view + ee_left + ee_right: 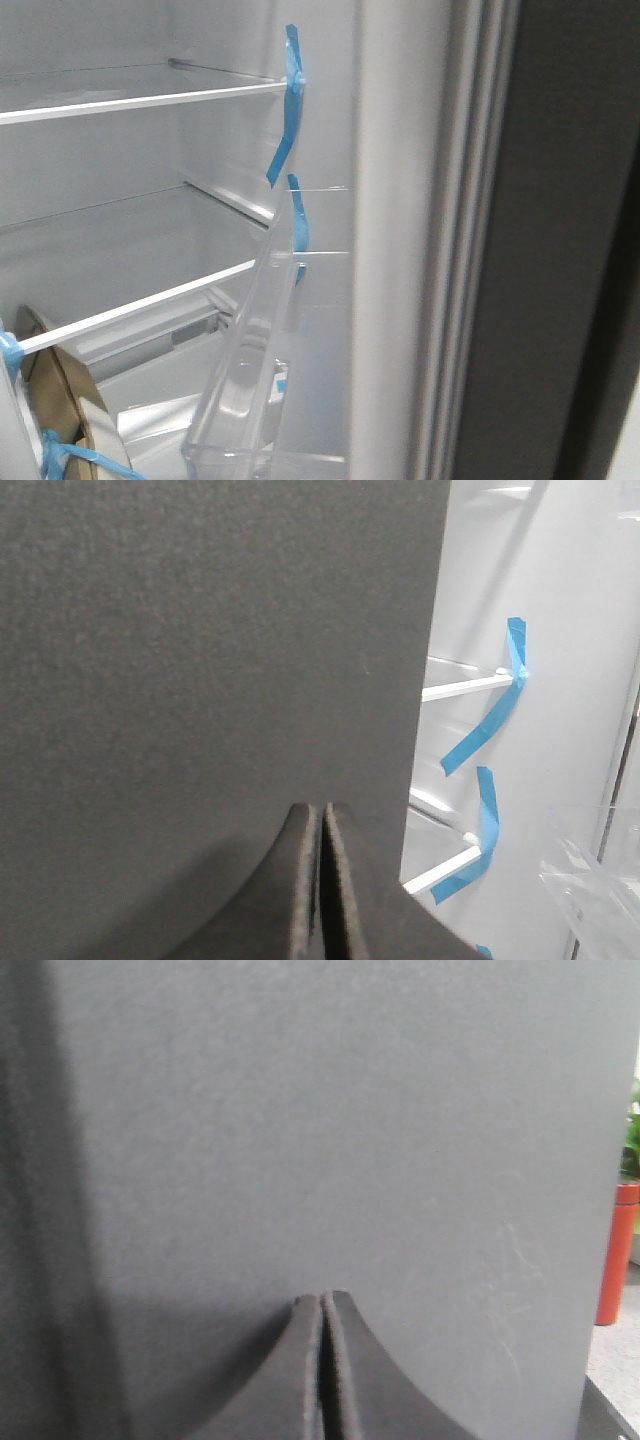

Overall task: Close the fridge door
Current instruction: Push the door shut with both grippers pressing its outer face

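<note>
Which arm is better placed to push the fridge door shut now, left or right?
Probably right. The right gripper, jaws shut, faces a broad dark grey face, likely the outside of the fridge door. The left gripper sits by a panel edge beside the open interior.

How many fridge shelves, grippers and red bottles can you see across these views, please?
Shelves: 2
Grippers: 2, the left gripper and the right gripper, both shut
Red bottle: 1
Total: 5
</note>
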Robot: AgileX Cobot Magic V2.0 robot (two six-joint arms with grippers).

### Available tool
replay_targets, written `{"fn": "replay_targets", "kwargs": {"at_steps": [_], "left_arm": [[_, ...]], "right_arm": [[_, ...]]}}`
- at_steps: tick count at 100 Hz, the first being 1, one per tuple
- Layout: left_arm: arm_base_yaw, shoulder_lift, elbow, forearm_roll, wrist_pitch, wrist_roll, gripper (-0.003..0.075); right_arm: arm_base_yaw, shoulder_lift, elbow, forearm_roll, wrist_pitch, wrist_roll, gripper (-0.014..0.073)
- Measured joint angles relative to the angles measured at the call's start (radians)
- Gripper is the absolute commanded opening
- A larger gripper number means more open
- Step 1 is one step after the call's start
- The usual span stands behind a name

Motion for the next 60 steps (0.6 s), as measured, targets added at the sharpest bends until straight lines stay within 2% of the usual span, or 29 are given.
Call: {"fn": "replay_targets", "kwargs": {"at_steps": [35, 60], "left_arm": [[0.0, 0.0, 0.0, 0.0, 0.0, 0.0, -0.002], [0.0, 0.0, 0.0, 0.0, 0.0, 0.0, -0.0021]], "right_arm": [[0.086, 0.164, -0.092, 0.002, -0.023, 0.0, -0.0076], [0.108, 0.343, -0.214, 0.002, -0.06, 0.0, -0.0076]]}}
